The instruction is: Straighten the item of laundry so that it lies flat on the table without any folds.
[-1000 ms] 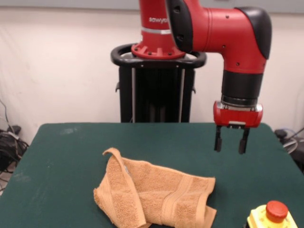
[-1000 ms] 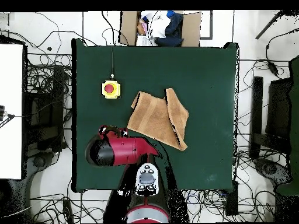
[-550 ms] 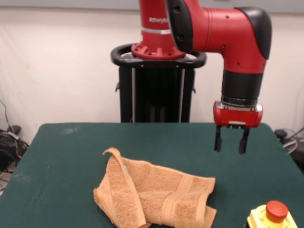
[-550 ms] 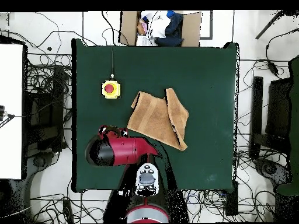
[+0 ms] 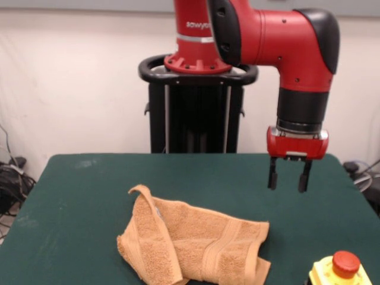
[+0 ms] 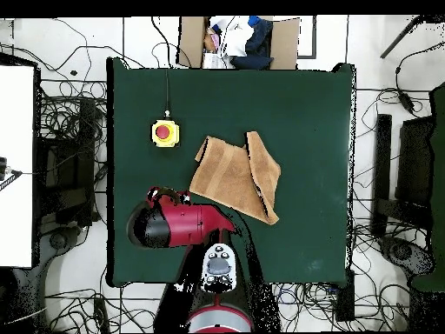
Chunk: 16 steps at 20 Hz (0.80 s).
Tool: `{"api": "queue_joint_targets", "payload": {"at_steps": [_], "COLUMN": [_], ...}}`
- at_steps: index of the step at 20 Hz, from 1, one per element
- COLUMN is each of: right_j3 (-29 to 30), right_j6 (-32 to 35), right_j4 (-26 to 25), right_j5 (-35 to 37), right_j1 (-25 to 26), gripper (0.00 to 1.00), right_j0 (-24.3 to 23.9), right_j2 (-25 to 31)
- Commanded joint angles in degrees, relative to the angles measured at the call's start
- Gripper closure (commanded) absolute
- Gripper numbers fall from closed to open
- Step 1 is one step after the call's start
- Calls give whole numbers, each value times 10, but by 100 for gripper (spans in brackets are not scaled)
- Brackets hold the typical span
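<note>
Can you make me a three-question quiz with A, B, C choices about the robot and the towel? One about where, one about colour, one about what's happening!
1. Where is the towel?
A. on the table
B. on the floor
C. in the gripper

2. What colour is the button beside it?
A. blue
B. red
C. white

3. How does the towel lie?
A. flat
B. rolled up
C. with one side folded over

Answers: 1 A, it rests on the green top. 2 B, a red cap on a yellow box. 3 C, a flap lies doubled over and one corner curls up; the open fingers hang empty beside it.
</note>
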Motion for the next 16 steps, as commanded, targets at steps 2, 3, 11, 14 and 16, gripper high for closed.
{"api": "queue_joint_targets", "payload": {"at_steps": [2,3,11,14,16], "right_j3": [-46,-46,-30,-25,-23], "right_j6": [81,79,62,51,55], "right_j4": [-37,-40,-71,-93,-101], "right_j5": [-7,-1,32,39,35], "right_j1": [31,30,24,27,25], "gripper": [0,0,0,0,0], "right_j0": [-49,-53,-97,-119,-119], "right_j2": [127,131,176,192,189]}}
